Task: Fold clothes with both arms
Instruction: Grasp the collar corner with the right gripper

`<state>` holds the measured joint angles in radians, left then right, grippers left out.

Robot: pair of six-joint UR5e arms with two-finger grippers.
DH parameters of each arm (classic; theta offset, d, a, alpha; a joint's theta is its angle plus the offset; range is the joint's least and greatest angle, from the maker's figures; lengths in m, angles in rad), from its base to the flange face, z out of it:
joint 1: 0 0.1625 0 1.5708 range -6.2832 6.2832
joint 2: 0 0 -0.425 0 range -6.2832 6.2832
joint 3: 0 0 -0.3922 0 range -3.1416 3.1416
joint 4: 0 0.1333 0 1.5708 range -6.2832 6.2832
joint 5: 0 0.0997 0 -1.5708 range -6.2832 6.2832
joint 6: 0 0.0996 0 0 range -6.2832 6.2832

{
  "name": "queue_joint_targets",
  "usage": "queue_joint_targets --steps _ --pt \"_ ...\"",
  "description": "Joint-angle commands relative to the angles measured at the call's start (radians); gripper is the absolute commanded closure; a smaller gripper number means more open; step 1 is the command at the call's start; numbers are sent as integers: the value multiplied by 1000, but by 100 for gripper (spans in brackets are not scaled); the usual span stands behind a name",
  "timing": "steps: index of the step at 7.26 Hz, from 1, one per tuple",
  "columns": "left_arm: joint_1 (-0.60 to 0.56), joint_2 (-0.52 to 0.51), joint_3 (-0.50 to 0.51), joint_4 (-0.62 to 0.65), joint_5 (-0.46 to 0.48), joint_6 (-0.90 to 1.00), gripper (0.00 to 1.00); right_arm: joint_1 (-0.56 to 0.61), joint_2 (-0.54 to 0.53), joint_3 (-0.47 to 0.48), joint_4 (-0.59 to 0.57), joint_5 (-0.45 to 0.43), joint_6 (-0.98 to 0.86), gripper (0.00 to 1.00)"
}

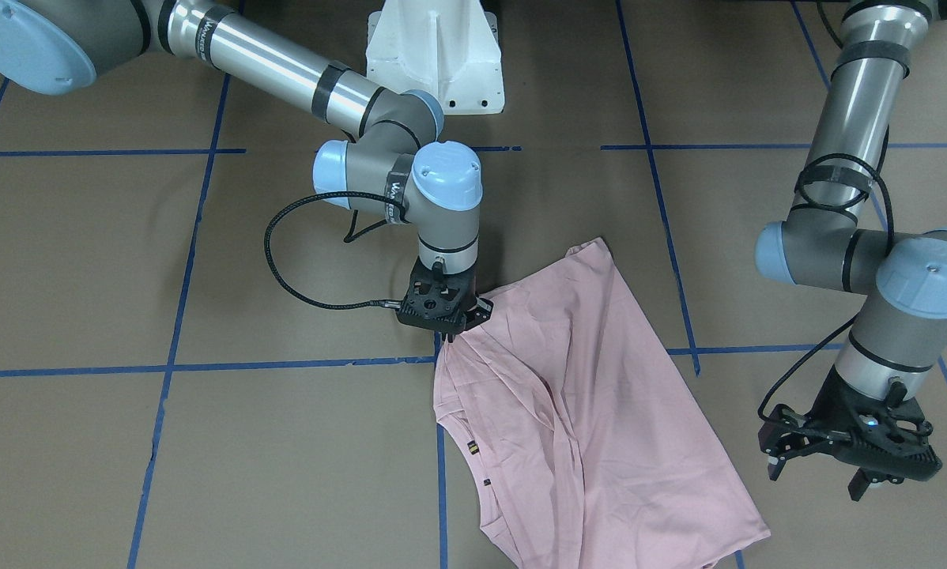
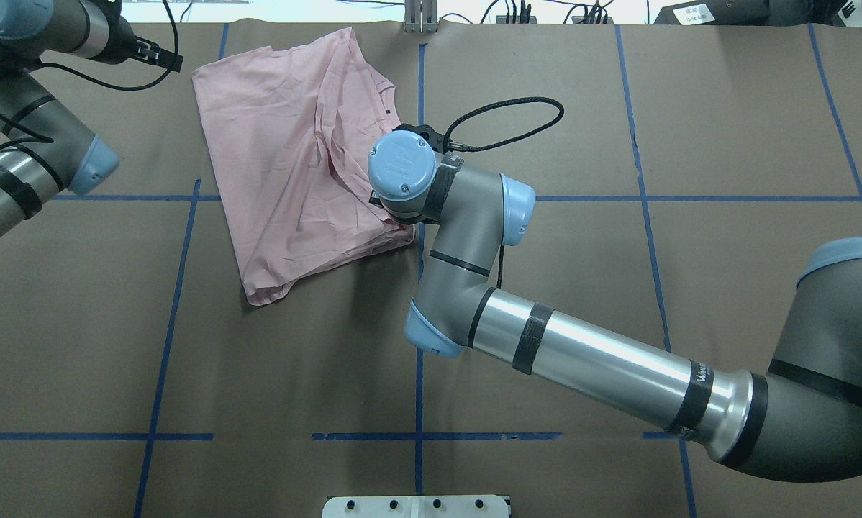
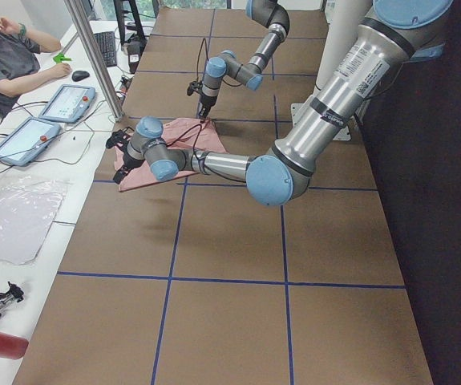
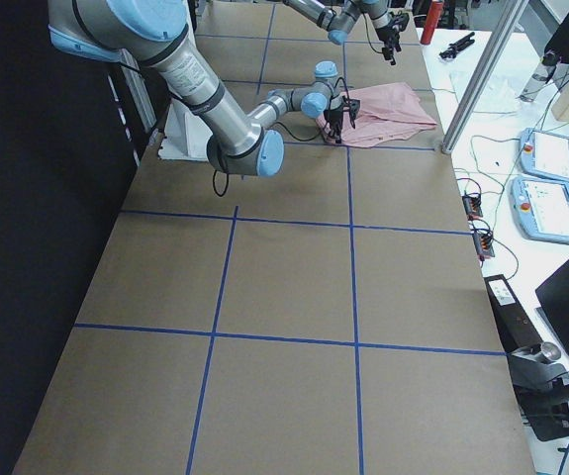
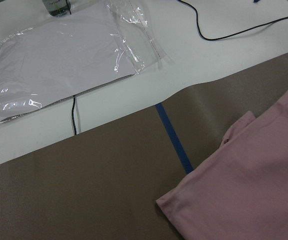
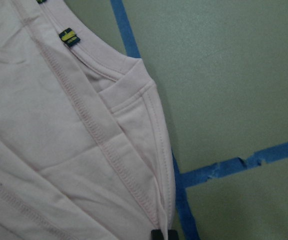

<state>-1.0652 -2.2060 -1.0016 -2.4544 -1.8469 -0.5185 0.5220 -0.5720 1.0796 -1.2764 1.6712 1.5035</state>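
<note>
The right pincer (image 1: 448, 336) is pinching together on a hem corner of the pink T-shirt (image 1: 592, 411). The shirt is lying rumpled on the brown worktop (image 1: 205, 276), crossing a blue tape line (image 1: 284, 365). The left pincer (image 1: 817, 474) is hovering near the shirt's far side with its fingers apart.

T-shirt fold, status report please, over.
Right gripper shut on T-shirt edge. Left gripper open, beside the cloth, not touching. T-shirt bunched and creased on table. Nothing else lies on it.
</note>
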Motion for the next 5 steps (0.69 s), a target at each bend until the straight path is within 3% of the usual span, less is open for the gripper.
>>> queue_joint_targets --steps 1,3,4,5 --pt "1 0 0 0 0 0 0 1 3 6 0 1 -2 100" --pt "1 0 0 0 0 0 0 15 -23 58 -3 15 -6 100" --pt "1 0 -2 0 0 0 0 15 -81 130 -6 18 -17 100" --pt "1 0 -2 0 0 0 0 13 -180 261 -9 19 -20 100"
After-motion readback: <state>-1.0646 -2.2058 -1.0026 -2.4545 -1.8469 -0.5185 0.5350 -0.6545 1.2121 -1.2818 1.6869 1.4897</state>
